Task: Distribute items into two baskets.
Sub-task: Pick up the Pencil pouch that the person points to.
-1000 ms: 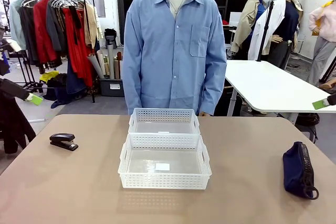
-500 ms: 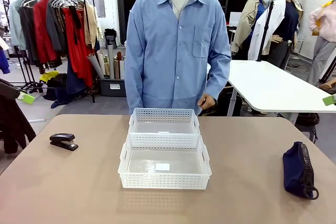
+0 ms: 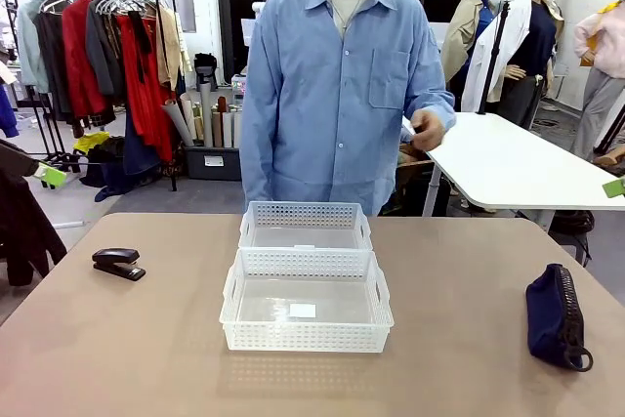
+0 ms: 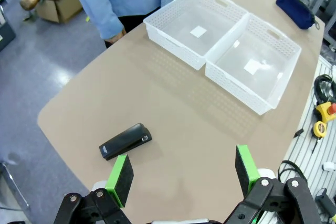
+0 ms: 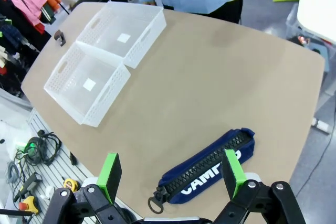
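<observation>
White baskets (image 3: 307,337) — black stapler (image 3: 118,263) — navy pouch (image 3: 554,316)

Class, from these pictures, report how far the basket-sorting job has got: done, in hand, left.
Done: nothing; the stapler and the pouch lie on the table, outside the near basket and the far basket. In hand: nothing held; the left gripper hangs open facing the stapler, the right gripper open facing the pouch. Left: placing both items.

Stapler (image 4: 126,141) on table (image 4: 184,108), just ahead of left gripper (image 4: 182,174), toward its left finger. Pouch (image 5: 207,169) straight ahead of right gripper (image 5: 172,174). Near basket (image 3: 306,300) touching far basket (image 3: 306,225), farther ahead of both grippers.
</observation>
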Tool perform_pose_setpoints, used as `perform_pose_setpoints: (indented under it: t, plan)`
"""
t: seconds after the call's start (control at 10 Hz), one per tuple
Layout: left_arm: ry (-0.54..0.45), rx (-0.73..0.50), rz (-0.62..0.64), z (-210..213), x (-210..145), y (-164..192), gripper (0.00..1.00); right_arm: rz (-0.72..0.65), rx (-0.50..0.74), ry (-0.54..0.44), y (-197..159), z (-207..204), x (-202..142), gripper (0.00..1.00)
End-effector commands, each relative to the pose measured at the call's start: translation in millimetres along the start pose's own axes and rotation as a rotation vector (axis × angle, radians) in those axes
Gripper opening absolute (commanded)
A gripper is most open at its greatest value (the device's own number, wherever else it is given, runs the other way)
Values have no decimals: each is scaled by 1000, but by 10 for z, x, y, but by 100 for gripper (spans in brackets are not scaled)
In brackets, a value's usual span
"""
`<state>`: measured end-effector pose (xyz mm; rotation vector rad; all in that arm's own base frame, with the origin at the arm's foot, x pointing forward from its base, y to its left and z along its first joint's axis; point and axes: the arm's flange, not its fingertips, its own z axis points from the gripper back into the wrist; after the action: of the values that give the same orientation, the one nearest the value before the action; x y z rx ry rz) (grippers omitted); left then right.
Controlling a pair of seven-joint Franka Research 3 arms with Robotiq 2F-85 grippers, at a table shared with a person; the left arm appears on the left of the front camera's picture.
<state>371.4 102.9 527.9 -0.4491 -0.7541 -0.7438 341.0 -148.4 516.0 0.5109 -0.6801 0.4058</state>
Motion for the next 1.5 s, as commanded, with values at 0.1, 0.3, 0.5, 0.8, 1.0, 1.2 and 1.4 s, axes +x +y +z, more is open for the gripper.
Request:
perform_pose_setpoints:
  t: [0.1, 0.3, 0.5, 0.8, 1.0, 1.2, 1.4]
  plan:
    - [0, -2, -10, -5, -12, 6, 100, 9, 6, 3, 2, -9, 8, 100]
    - [0, -2, -10, -5, -12, 6, 100, 9, 6, 3, 2, -9, 8, 100]
    - [0, -2, -10, -5, -12, 6, 100, 9, 6, 3, 2, -9, 8, 100]
    - [0, -2, -10, -5, -12, 6, 100, 9, 6, 3, 2, -9, 8, 100]
    - [0, -2, -10, -5, -12, 6, 100, 9, 6, 3, 2, -9, 8, 100]
    - [0, -2, -10, -5, -12, 6, 100, 9, 6, 3, 2, -9, 8, 100]
    - [0, -2, -10, -5, -12, 6, 100, 9, 6, 3, 2, -9, 8, 100]
